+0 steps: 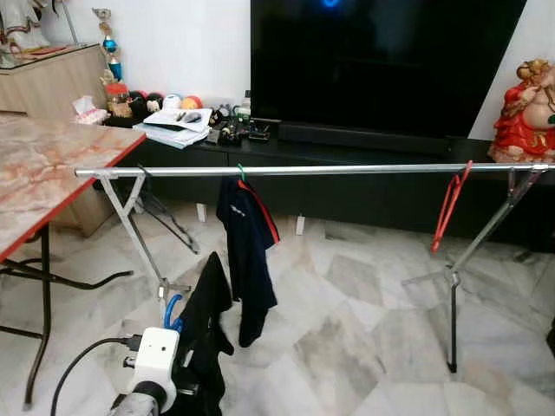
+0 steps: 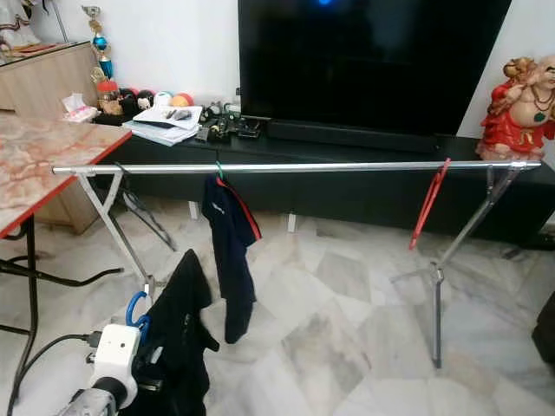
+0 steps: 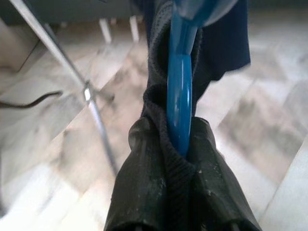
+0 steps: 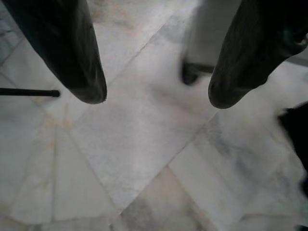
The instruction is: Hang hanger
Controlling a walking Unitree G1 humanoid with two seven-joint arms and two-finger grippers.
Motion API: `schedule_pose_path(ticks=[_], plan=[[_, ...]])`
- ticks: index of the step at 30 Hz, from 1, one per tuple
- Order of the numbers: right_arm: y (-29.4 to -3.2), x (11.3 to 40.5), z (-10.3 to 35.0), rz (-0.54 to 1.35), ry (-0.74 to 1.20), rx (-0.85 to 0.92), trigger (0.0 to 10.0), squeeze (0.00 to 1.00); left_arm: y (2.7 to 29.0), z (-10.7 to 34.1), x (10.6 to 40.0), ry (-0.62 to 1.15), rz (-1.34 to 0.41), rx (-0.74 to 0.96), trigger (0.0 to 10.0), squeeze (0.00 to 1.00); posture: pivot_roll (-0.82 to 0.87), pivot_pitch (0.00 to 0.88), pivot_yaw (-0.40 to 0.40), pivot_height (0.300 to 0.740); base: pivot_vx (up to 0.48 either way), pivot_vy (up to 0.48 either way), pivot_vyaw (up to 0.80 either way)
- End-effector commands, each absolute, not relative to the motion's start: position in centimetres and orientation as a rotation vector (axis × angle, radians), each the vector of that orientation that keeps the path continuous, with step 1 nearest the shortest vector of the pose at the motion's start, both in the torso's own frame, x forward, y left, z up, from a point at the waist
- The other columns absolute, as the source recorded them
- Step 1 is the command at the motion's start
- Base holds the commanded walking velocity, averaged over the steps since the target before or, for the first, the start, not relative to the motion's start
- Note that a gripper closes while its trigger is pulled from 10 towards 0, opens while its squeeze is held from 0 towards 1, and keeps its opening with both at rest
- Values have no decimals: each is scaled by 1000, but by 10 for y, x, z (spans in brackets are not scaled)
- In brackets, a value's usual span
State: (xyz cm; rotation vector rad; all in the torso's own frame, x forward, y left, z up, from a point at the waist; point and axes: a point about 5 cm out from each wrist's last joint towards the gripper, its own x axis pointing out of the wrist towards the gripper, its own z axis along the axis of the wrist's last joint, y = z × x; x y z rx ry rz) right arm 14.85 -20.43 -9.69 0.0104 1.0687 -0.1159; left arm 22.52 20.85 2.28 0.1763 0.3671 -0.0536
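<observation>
- Left gripper (image 3: 179, 149) clamped on blue plastic hanger (image 3: 181, 91) carrying a black garment (image 1: 204, 325), low, before the long chrome drying rail (image 1: 347, 170).
- Right gripper (image 4: 154, 96) wide open, empty, over marble floor (image 4: 134, 159).

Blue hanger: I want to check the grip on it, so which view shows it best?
The left wrist view: the blue hanger fills it, clamped with dark cloth in the left gripper. Both eye views show just its blue loop above the wrist beside the black garment.

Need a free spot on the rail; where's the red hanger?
The red hanger hangs empty near the rail's right end, beside the right stand leg.
</observation>
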Motion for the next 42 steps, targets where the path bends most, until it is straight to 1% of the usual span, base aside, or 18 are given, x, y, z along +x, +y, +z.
schedule_pose_path(ticks=[1, 6, 13, 20, 26, 32, 42], plan=[[-210, 149, -96, -129, 1063, 5, 10000, 0, 206, 31, 231, 325, -62, 184, 10000, 0, 91, 0, 24, 740, 0, -480, 0], [-203, 151, -96, -136, 1060, 16, 10000, 0, 207, 31, 227, 335, -77, 198, 10000, 0, 92, 0, 50, 740, 0, -480, 0], [-201, 152, -96, -134, 1060, 21, 10000, 0, 201, 32, 231, 332, -95, 198, 10000, 0, 93, 0, 49, 740, 0, -448, 0], [-203, 153, -95, -130, 1057, 9, 10000, 0, 202, 28, 228, 353, -75, 200, 10000, 0, 98, 0, 29, 740, 0, 0, 0], [-206, 153, -95, -116, 1059, -7, 10000, 0, 206, 31, 226, 339, -35, 175, 10000, 0, 102, 0, 9, 740, 0, 0, 0], [-207, 153, -95, -110, 1061, -14, 10000, 0, 205, 32, 227, 330, -36, 165, 10000, 0, 100, 0, 0, 740, 0, 0, 0], [-207, 155, -94, -106, 1058, -17, 10000, 0, 198, 30, 230, 340, -68, 159, 10000, 0, 89, 0, -2, 740, 298, 0, 0]])
